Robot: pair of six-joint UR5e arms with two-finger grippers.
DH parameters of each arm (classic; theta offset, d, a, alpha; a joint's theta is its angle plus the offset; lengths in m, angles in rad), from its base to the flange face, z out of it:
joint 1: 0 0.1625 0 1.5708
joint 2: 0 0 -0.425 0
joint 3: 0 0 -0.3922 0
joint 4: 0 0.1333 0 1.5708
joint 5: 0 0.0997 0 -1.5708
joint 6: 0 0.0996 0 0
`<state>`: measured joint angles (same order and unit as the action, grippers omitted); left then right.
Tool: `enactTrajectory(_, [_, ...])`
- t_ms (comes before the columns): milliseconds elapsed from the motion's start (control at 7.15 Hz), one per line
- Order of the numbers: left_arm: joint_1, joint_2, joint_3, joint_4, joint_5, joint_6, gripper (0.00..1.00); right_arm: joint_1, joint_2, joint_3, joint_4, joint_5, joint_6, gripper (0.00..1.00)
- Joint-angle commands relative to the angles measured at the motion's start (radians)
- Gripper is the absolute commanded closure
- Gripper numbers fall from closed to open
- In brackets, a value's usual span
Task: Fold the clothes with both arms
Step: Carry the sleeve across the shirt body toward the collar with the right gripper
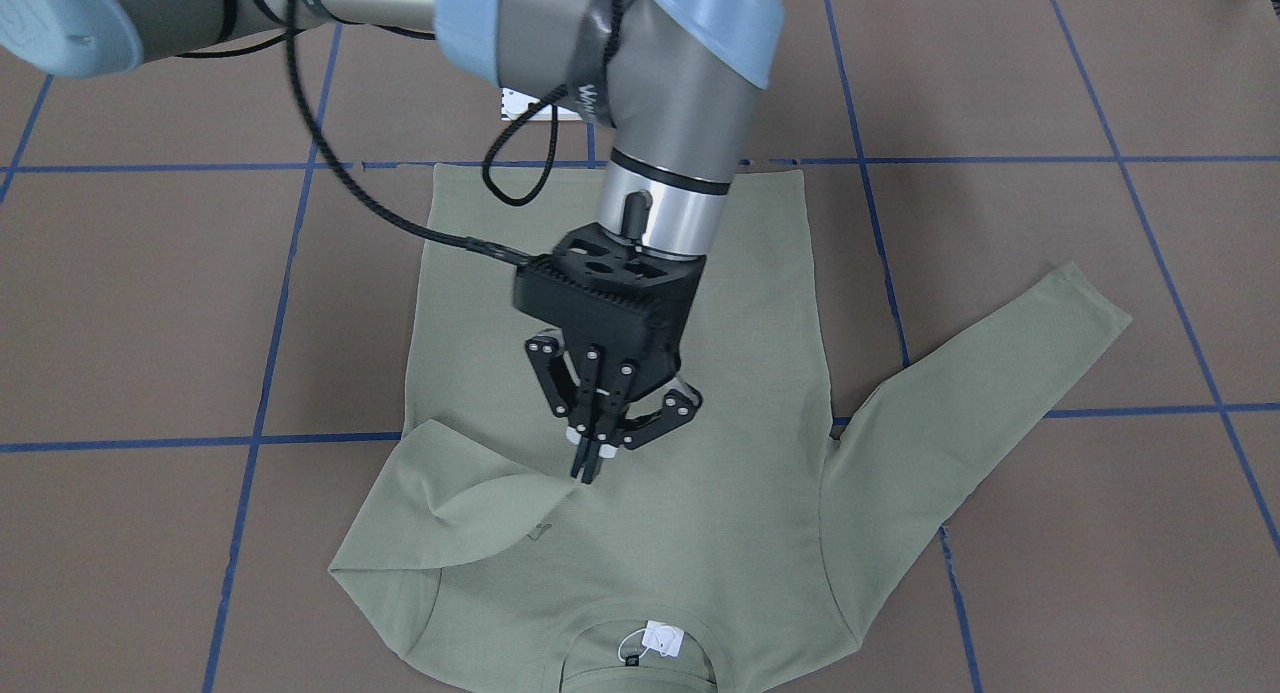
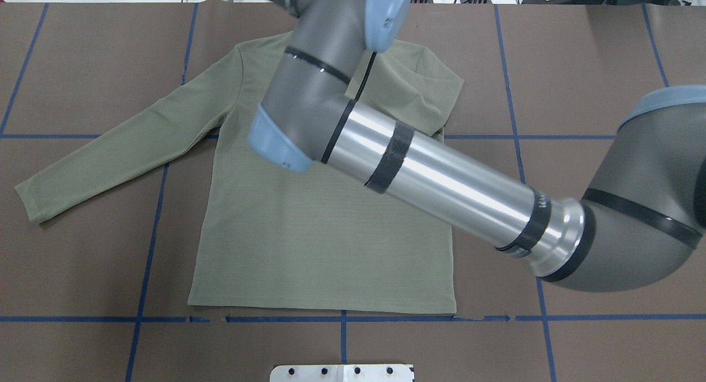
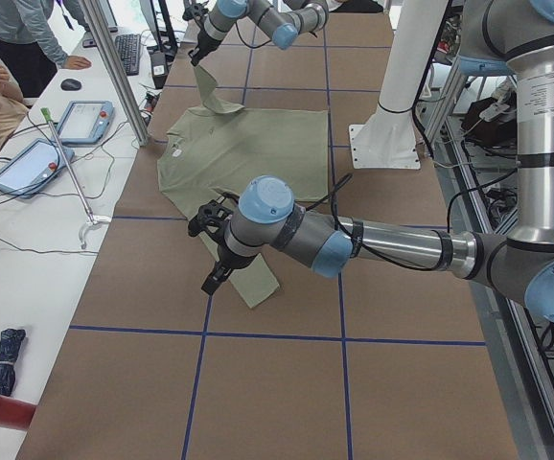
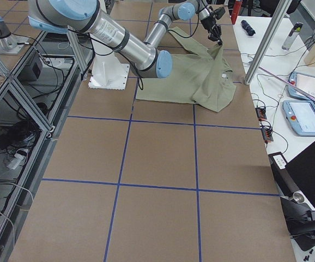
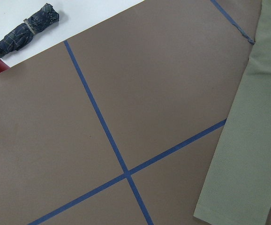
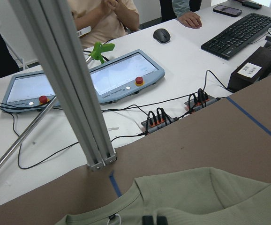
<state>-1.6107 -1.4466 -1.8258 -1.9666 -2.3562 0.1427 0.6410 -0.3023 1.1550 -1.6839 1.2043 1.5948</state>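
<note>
Shirt [image 2: 309, 244] chest hidden under right arm [image 2: 452, 183]; right gripper [image 1: 588, 465] fingers pinch folded sleeve [image 1: 470, 503]; left gripper [image 3: 210, 284] fingers: cannot tell

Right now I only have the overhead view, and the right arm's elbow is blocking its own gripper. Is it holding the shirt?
Observer: Yes. The front-facing view shows the right gripper shut on the edge of the folded-over sleeve, above the chest of the shirt.
Operator: Is that sleeve lying flat?
Observer: No. In the exterior right view its fabric peaks up to the gripper, lifted off the shirt.
Operator: And the other gripper? I can't see it at all.
Observer: The exterior left view shows the left gripper beside the outstretched sleeve's cuff. I cannot tell whether it is open or shut.
</note>
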Motion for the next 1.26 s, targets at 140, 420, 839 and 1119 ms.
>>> enactTrajectory(140, [0.0, 0.009, 0.002, 0.0, 0.0, 0.002, 0.0, -0.163, 0.136, -0.281, 0.156, -0.234, 0.024, 1.0])
enactTrajectory(420, [0.0, 0.015, 0.002, 0.0, 0.0, 0.003, 0.0, -0.191, 0.199, -0.398, 0.222, -0.275, 0.022, 0.99])
enactTrajectory(839, [0.0, 0.028, -0.001, 0.0, -0.017, 0.003, 0.0, -0.193, 0.256, -0.423, 0.259, -0.214, 0.021, 0.1])
enactTrajectory(1119, [0.0, 0.029, -0.003, 0.0, -0.017, 0.003, 0.0, -0.178, 0.293, -0.423, 0.285, -0.139, 0.011, 0.02])
